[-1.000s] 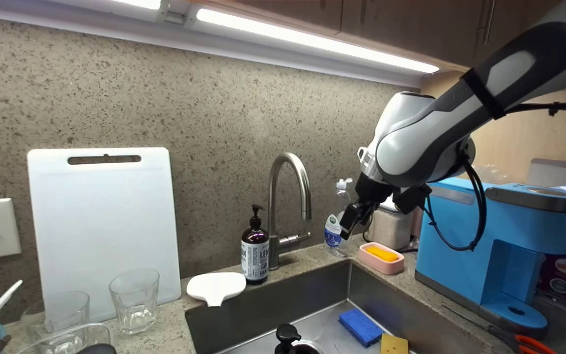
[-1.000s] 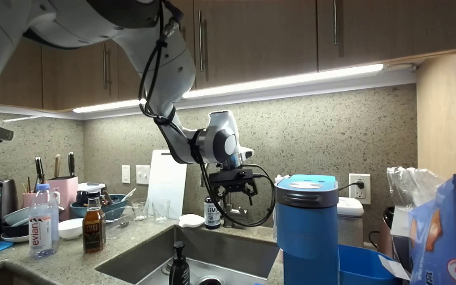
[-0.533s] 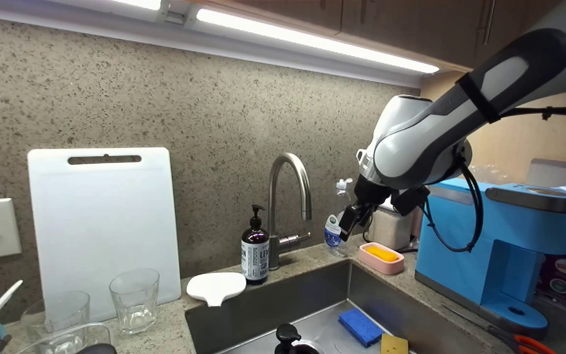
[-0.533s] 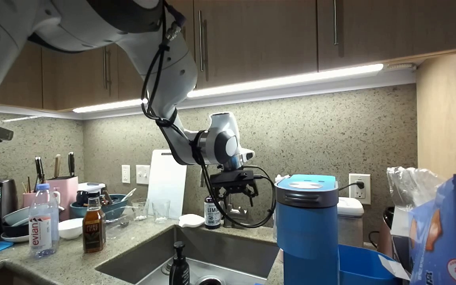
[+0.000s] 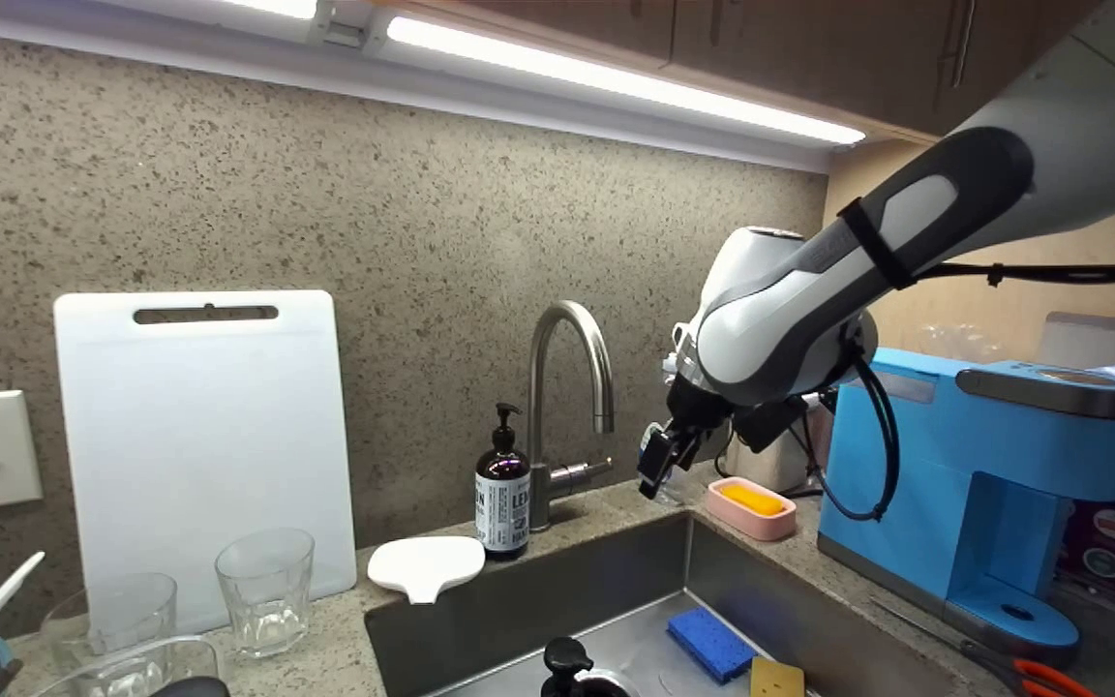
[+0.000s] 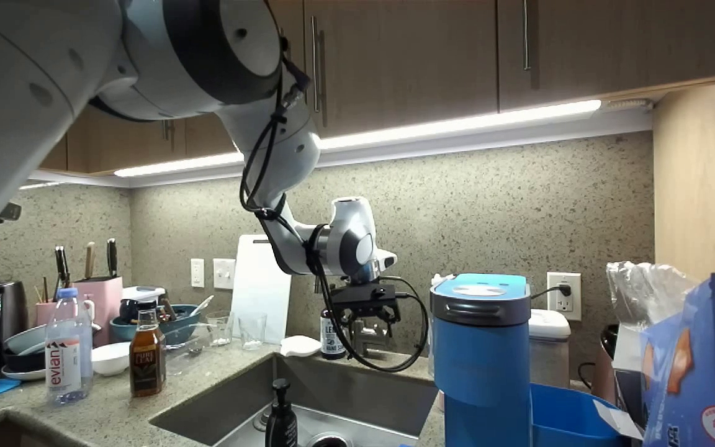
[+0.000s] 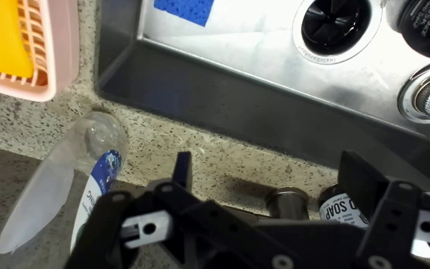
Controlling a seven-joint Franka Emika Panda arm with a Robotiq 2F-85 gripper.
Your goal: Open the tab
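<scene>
The tab, a tall silver faucet with an arched spout, stands behind the sink in an exterior view. Its small side lever points right. In an exterior view the arm hides most of it, but its lower body shows below the gripper. In the wrist view its round base lies between and beyond the fingers; the spout is out of view. My gripper is open and empty. In an exterior view the gripper hangs right of the lever, about level with it, apart in the picture.
A dark soap bottle stands left of the faucet. A clear dish-soap bottle stands close beside one finger. A pink soap dish, the sink and a blue coffee machine are nearby. A black pump bottle is in the sink.
The arm and gripper have moved down, and left toward the faucet in an exterior view, mostly in the last half second. The faucet and other objects have not moved.
</scene>
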